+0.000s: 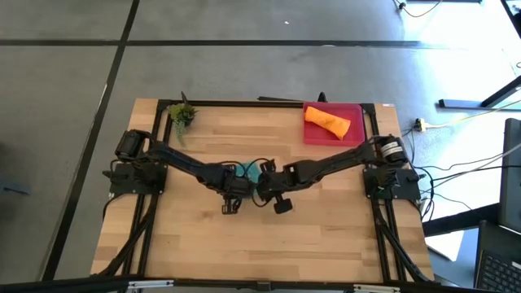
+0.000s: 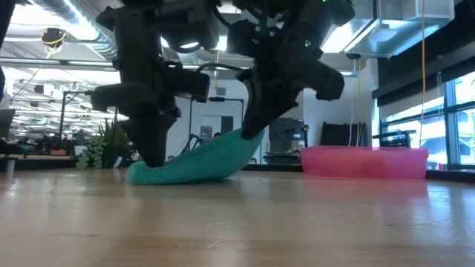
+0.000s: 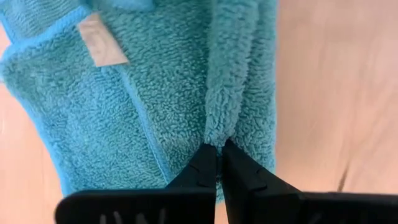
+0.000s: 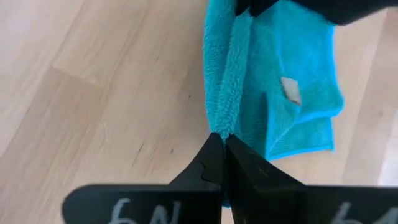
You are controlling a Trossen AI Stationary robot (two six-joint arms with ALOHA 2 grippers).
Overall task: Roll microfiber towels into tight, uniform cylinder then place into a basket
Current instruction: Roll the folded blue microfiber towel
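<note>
The pink-red basket (image 1: pixel 312 134) sits at the far right of the wooden desk (image 1: pixel 326 236) and holds the rolled orange towel (image 1: pixel 327 122), lying slantwise inside it. The teal towel (image 2: pixel 200 165) is folded at mid-desk. The left tool (image 3: pixel 219 157) and the right tool (image 4: pixel 222 144) meet there, each with its fingers pinched together on a fold of the teal towel; the right one lifts its end off the wood. A small plant (image 1: pixel 181 114) stands at the far left corner.
</note>
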